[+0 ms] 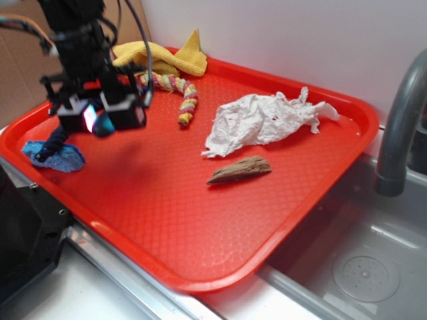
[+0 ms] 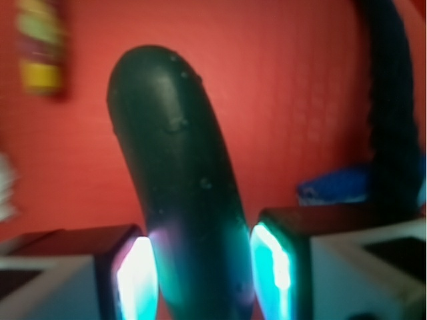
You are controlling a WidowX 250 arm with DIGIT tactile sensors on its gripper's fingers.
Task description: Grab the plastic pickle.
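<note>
The plastic pickle (image 2: 180, 180) is a glossy dark teal-green oblong, slightly curved. In the wrist view it fills the middle, held between the two glowing pads (image 2: 137, 280) of my gripper (image 2: 203, 280). In the exterior view my gripper (image 1: 101, 119) hangs above the left part of the red tray (image 1: 173, 220), and only the pickle's rounded end (image 1: 105, 125) pokes out between the fingers. The pickle is lifted off the tray surface.
A navy rope over a blue sponge or cloth lies under the gripper at the tray's left edge. A brown wood piece (image 1: 239, 170), crumpled white paper (image 1: 263, 120), a multicoloured braided rope (image 1: 181, 95) and a yellow cloth (image 1: 163, 57) also lie on the tray. A sink and faucet (image 1: 400, 120) are at the right.
</note>
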